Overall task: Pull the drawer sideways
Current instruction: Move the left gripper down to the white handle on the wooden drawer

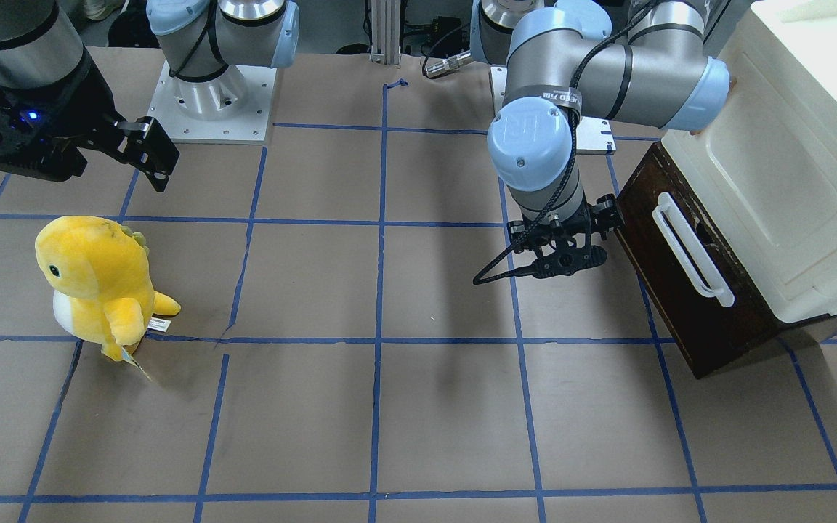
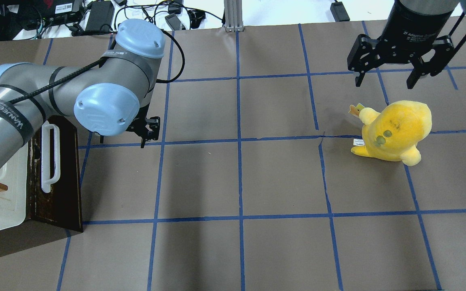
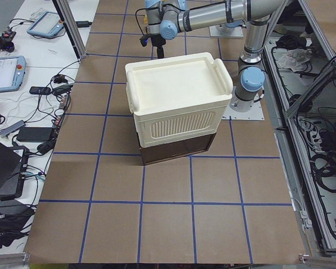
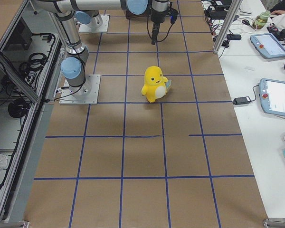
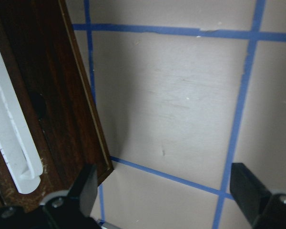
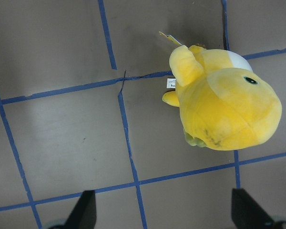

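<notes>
Blue-gridded table (image 1: 447, 407) — yellow plush (image 1: 99, 283), cream cabinet (image 1: 789, 181) over dark drawer (image 1: 724, 334)

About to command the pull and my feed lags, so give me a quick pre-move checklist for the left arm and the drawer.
1. Left gripper jaws open: ok.
2. Jaws around the white handle: not ok; they sit beside the drawer corner.
3. Handle unobstructed: ok.
4. Right gripper away from drawer: ok, open, near the plush toy.
5. Cream cabinet braced against sliding: cannot tell.

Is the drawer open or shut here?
Shut: the drawer sits against the cream cabinet, no interior showing, and the open left gripper hangs beside it, off the handle.
</notes>
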`<act>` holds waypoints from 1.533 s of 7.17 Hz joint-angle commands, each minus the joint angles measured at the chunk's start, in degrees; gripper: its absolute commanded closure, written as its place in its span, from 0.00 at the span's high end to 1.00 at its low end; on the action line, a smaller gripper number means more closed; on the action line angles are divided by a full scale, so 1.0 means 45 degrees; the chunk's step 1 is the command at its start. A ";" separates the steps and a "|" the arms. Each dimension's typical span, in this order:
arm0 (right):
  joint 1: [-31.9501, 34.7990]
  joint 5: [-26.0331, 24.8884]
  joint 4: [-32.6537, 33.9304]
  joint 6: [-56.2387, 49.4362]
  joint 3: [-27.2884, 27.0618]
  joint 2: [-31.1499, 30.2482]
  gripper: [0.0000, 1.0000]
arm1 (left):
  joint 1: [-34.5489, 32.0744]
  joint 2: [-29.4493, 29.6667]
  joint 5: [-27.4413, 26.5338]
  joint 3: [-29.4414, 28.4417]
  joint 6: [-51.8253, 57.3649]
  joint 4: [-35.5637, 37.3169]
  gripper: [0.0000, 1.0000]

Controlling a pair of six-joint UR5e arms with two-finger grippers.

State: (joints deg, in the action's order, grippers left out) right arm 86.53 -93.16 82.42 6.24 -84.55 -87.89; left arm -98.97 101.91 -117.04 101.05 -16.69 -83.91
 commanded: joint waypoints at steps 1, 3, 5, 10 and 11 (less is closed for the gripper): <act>0.0009 0.0000 -0.0016 0.0000 0.0000 0.0000 1.00 | -0.0058 0.0689 -0.2201 0.0317 0.0056 -0.0373 1.00; -0.0010 0.0000 0.0004 0.0000 0.0000 0.0000 1.00 | -0.0097 0.0985 -0.4467 0.0745 0.0036 -0.0765 1.00; 0.0009 0.0000 0.0004 0.0000 0.0000 0.0000 1.00 | -0.0097 0.1297 -0.6990 0.1467 -0.0138 -0.0767 1.00; 0.0009 0.0000 -0.0016 0.0000 0.0000 0.0000 1.00 | 0.0466 0.2099 -0.8989 0.1568 -0.1112 -0.0923 1.00; 0.0009 0.0000 0.0004 0.0000 0.0000 0.0000 1.00 | 0.0624 0.2138 -0.8991 0.1665 -0.1232 -0.0942 1.00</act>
State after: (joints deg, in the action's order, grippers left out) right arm 86.57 -93.16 82.38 6.24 -84.55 -87.89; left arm -97.23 111.23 -157.05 108.12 -21.09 -88.08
